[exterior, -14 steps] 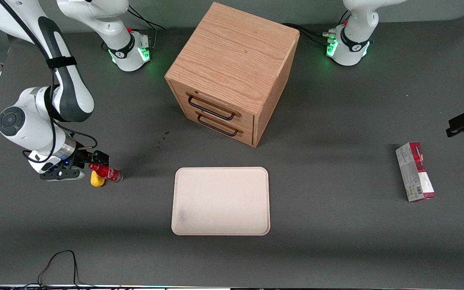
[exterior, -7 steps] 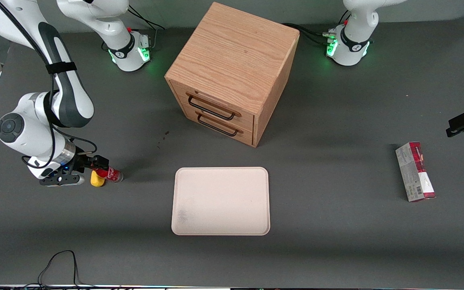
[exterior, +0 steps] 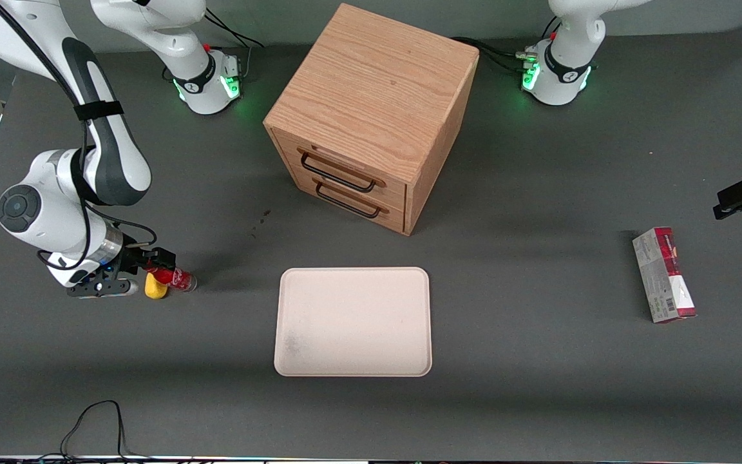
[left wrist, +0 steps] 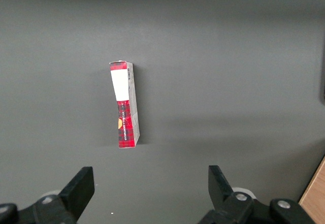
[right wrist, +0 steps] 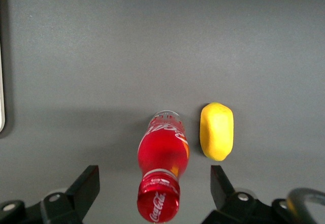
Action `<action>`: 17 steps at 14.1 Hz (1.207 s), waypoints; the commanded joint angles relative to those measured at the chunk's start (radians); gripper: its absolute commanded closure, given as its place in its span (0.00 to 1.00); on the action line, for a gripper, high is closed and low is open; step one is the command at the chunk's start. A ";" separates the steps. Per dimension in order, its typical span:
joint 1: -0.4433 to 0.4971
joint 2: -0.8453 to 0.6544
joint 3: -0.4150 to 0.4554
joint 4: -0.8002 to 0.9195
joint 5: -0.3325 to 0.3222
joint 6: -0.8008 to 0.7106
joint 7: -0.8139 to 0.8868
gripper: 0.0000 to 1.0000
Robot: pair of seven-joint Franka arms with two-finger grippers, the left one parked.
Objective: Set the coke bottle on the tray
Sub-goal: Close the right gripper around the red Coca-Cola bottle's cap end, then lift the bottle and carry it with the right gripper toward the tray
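While barely shifted since before, pincer (right wrist: 152, 186) spread wide astride the standing coke bottle (right wrist: 162, 168), tray (exterior: 353, 321) apart.

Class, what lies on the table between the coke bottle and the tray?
Nothing: front view shows bare table between coke bottle and tray. The gripper, open, straddles the bottle's cap.

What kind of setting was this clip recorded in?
Likely a robotics lab bench: a grey table with props, namely a wooden drawer cabinet, tray and coke bottle. The open tool straddles the upright bottle.
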 commanded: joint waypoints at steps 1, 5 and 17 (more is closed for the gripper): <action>0.005 0.006 -0.004 0.027 -0.002 -0.028 -0.018 0.69; 0.005 0.003 -0.004 0.027 -0.015 -0.029 -0.018 1.00; -0.002 0.012 -0.004 0.665 -0.061 -0.734 -0.019 1.00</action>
